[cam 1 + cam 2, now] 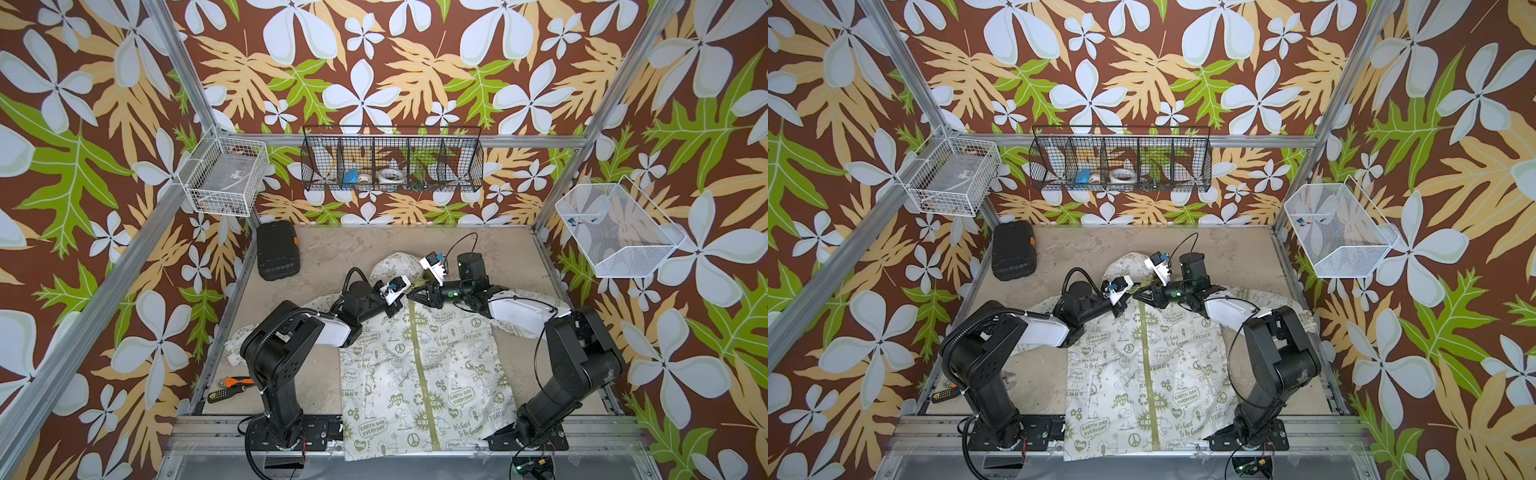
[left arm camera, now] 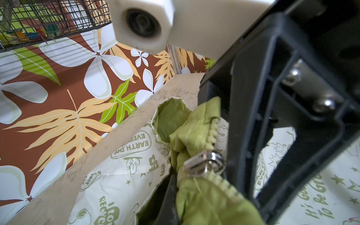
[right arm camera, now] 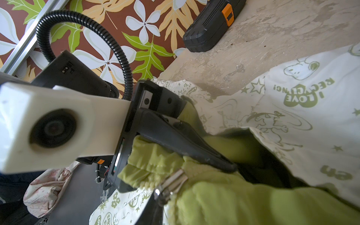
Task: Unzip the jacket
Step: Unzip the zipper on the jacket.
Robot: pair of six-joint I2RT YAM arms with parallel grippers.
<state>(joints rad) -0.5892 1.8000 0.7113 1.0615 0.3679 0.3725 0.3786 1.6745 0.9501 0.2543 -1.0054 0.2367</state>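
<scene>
The jacket (image 1: 419, 374) lies front-up on the table (image 1: 332, 257), hood farthest from the arm bases. Both grippers meet at its collar. The left gripper (image 1: 402, 300) is pressed together, pinching green lining by the slider (image 2: 204, 162). The right gripper (image 1: 415, 296) sits just beside the slider, and its grip is unclear.

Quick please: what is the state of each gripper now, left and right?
Left gripper: closed on the jacket, on its green collar fabric.
Right gripper: at the zipper slider; open or closed cannot be told.
</scene>
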